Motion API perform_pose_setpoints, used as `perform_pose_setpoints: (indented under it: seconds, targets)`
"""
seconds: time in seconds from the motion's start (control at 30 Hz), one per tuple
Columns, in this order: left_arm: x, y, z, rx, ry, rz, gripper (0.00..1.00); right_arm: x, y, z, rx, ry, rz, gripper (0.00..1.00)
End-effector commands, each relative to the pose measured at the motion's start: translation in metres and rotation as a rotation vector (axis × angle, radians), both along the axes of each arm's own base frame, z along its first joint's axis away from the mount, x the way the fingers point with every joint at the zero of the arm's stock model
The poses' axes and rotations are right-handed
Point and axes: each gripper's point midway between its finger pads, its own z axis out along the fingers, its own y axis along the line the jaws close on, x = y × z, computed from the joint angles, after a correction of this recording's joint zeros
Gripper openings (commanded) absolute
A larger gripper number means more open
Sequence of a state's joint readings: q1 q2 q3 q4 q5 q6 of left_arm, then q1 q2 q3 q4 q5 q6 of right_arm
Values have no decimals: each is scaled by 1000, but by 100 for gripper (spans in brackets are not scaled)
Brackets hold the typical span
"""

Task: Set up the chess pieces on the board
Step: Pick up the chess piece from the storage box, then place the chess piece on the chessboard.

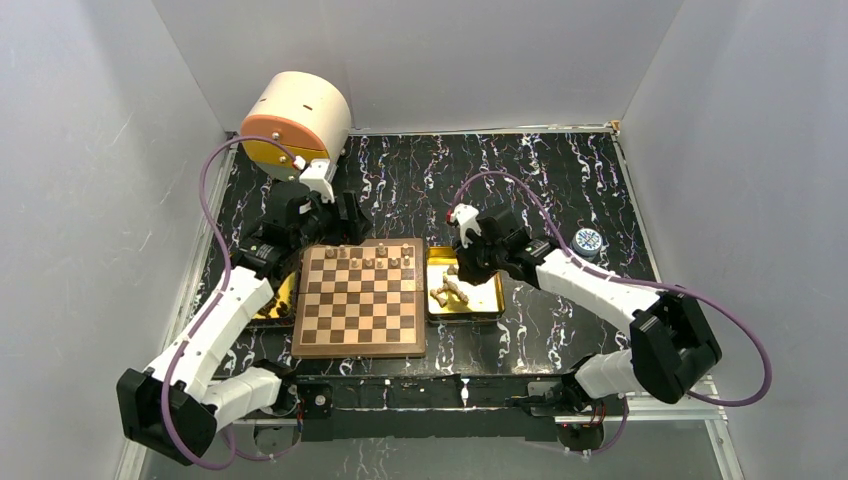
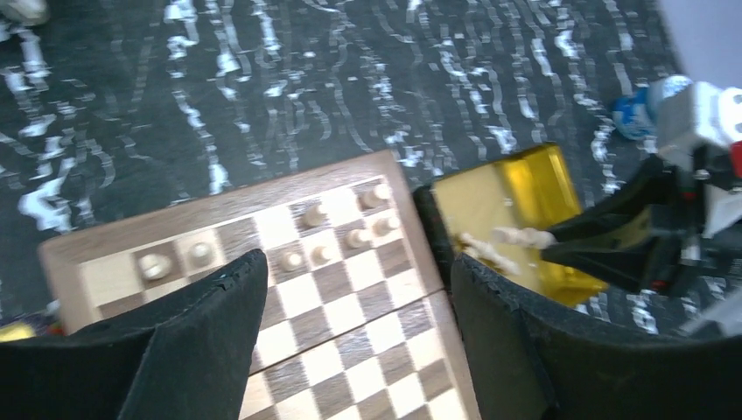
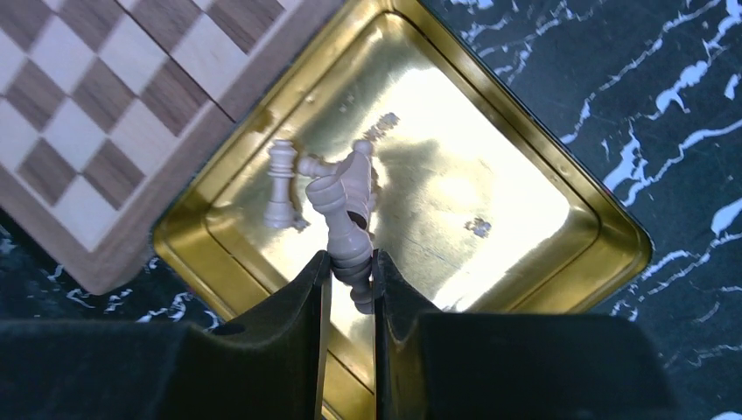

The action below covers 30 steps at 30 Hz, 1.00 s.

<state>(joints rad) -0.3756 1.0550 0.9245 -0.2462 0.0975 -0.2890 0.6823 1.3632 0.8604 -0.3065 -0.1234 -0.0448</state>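
Chess pieces [image 1: 368, 263] stand only on the far two rows of the board [image 1: 360, 320], which lies in the middle of the black marbled desk [image 1: 560, 170]. They are too small and blurred to tell which kind each one is, and the left wrist view shows about eight of them, with part of the board hidden behind that tool's own fingers. More pieces lie on their sides in the gold tray [image 1: 490, 300] just to the right of the board, tangled together so that their number is hard to make out.

The right tool [image 3: 350, 261] hangs over this tray with its fingers nearly together, pinched on the base of one pale piece [image 3: 339, 210], whose head points away from the wrist. That piece is lifted off the tray floor. A crowned piece [image 3: 280, 184] lies just left of it.

The left tool [image 2: 357, 262] is over the far left part of the board, its fingers spread wide with nothing between them. From above, its fingertips are lost against the dark arm.

A second gold tray [image 1: 272, 305] sits against the left side of the board, mostly covered by the left arm, so its contents are hidden.
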Motion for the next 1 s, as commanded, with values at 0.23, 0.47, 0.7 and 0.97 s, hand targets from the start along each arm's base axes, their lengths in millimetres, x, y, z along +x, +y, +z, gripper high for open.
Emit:
perform_pose_setpoints:
  seconds: [0.23, 0.47, 0.7, 0.97]
  targets:
    - [-16, -80, 32, -361, 162, -291, 60, -3, 64, 108, 492, -117, 107, 12]
    - [-26, -105, 26, -412, 215, -414, 60, 2, 63, 118, 491, -135, 87, 12]
    - [-42, -149, 26, -411, 235, -534, 62, -2, 60, 113, 491, -128, 81, 13]
    - [-39, -169, 21, -428, 287, -542, 58, -5, 42, 101, 471, -169, 15, 12]
